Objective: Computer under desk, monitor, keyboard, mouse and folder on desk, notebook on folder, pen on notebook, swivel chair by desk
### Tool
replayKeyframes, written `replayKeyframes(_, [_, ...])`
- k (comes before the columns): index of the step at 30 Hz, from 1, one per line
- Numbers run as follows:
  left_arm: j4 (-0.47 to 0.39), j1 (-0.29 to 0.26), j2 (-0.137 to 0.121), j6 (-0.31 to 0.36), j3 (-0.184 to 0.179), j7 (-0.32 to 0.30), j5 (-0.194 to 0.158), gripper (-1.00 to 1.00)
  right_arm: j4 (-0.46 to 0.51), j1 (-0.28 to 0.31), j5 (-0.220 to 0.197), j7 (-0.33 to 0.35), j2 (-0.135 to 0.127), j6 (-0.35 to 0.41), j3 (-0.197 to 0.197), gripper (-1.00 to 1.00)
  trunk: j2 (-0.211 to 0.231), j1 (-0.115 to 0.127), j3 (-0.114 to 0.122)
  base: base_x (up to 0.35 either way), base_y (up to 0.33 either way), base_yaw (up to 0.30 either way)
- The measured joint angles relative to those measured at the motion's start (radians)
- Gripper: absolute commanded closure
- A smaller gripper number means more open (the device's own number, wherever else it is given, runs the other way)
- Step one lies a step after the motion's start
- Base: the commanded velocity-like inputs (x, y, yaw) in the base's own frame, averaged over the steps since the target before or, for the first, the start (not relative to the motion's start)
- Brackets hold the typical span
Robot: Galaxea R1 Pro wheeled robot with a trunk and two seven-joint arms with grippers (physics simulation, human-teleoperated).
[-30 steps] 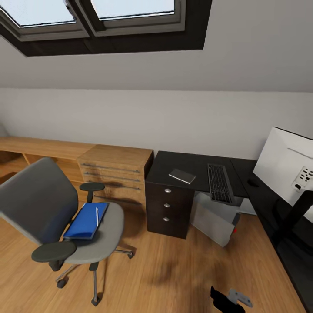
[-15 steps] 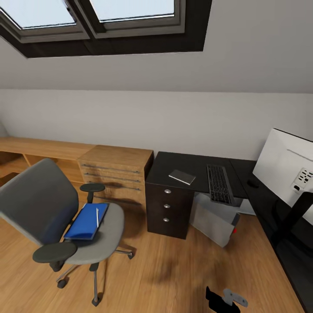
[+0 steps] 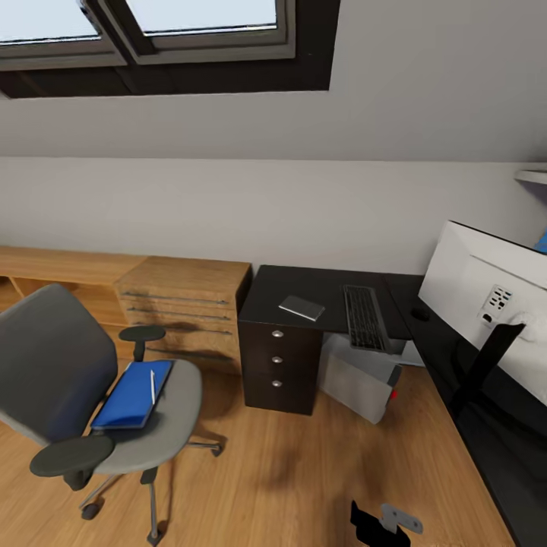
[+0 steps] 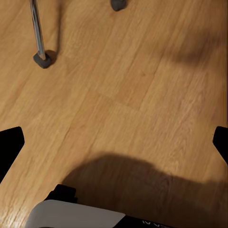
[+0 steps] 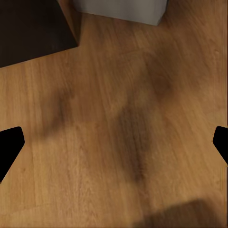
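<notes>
The grey swivel chair (image 3: 72,380) stands at the left on the wood floor, apart from the black desk (image 3: 270,292). A blue folder (image 3: 125,399) lies on its seat with a white pen (image 3: 153,386) on top. On the desk lie the grey notebook (image 3: 301,308), the keyboard (image 3: 363,317) and the small black mouse (image 3: 420,312). The monitor (image 3: 479,300) stands on the desk's right wing, its pale back toward me. The grey computer (image 3: 357,380) sits tilted under the desk. My left gripper (image 4: 114,147) and right gripper (image 5: 114,142) hang open over bare floor.
A light wooden drawer unit (image 3: 186,304) and a low shelf (image 3: 53,266) line the wall left of the desk. A chair caster (image 4: 42,59) is in the left wrist view. The computer's case (image 5: 118,9) and the drawer block (image 5: 33,28) edge the right wrist view.
The whole head view has slid left, so the camera has turned right; more of the monitor and right desk wing shows. The objects themselves have not moved.
</notes>
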State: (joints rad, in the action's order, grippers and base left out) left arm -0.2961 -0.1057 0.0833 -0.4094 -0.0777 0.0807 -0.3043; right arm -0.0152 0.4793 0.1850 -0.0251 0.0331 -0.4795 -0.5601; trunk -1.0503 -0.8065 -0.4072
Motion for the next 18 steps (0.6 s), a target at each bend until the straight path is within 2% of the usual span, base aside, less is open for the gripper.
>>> replayKeyframes(8, [0.0,0.0,0.0,0.0,-0.001,0.0,0.0,-1.0,0.0,0.0,0.056,0.0,0.003,0.0,0.0,-1.0,0.0,0.0,-0.001,0.0,0.0,-0.067])
replayKeyframes(18, [0.0,0.0,0.0,0.0,-0.002,0.0,0.001,-1.0,0.0,0.0,0.074,0.0,0.005,0.0,-0.001,-1.0,0.0,0.0,-0.001,0.0,0.0,-0.006])
